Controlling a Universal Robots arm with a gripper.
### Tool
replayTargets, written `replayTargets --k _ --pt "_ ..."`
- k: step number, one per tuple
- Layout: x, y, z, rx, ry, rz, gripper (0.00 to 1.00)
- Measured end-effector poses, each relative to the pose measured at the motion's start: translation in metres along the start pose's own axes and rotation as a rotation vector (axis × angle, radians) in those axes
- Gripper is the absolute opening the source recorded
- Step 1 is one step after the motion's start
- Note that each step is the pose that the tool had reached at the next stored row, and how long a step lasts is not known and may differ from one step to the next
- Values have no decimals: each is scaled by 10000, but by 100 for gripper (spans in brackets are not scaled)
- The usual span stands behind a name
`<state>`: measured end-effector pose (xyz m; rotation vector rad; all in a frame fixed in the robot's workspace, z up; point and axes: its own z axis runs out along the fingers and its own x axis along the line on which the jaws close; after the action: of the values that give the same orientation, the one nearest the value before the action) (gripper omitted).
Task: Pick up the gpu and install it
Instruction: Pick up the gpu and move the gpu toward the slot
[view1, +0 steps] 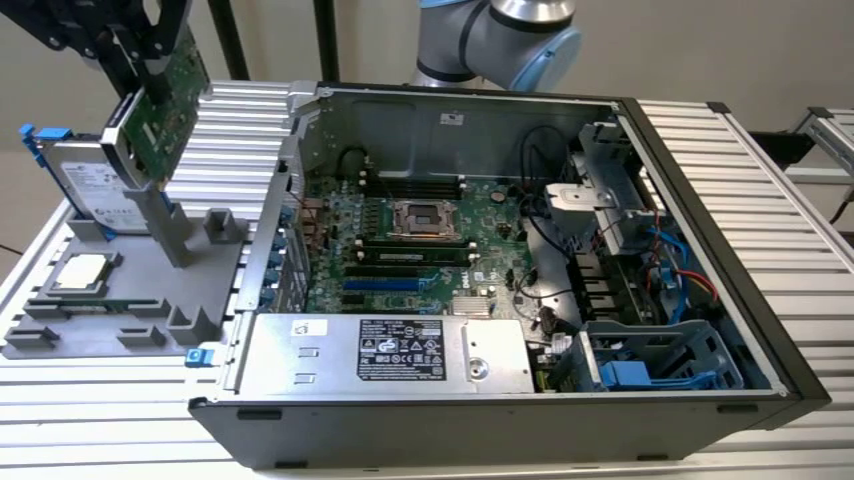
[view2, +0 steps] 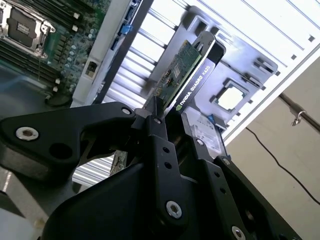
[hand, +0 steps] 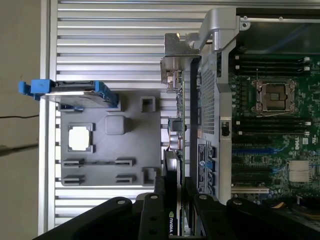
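As I read it from the console, the gripper (view1: 138, 55) is closed tight on the gpu (view1: 170, 105), its black fingers (view2: 160, 145) pinching the card's edge from both faces. In the second wrist view the green board and black cooler block run away from the fingers, seen nearly edge-on. In the first wrist view the card is edge-on too, with its silver bracket (hand: 175, 50) at the end far from the grip.

Gpu position, exterior view: held up and tilted at that view's upper left, over the gray fixture tray (view1: 80, 338) and outside the computer case (view1: 534, 405). The bracket end points toward the back. I cannot tell whether it is clear of the tray's posts.

Just beside the card, on the side away from the case, is a silver hard drive (view1: 91, 185) with blue clips, standing on edge in the tray. A small square silver chip (view1: 83, 272) lies flat in its own tray pocket.

The case lies open on a slatted aluminium table (view1: 747, 150), to the exterior view's right of the tray. Inside it:
- a green motherboard (view1: 400, 250)
- an open processor socket (view1: 418, 217)
- a power supply box (view1: 387, 350) along the near wall
- red and blue cables (view1: 674, 265) by the drive bay

The arm's blue-and-silver joint (view1: 514, 30) shows behind the case.
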<state>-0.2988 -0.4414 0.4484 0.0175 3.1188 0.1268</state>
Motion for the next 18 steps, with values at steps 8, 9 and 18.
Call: replayTargets --k 8,9,18 --pt "-71 2 1 0 0 0 0" --pt "-79 3 2 0 -1 0 0" --pt "-123 4 13 -1 -1 1 0"
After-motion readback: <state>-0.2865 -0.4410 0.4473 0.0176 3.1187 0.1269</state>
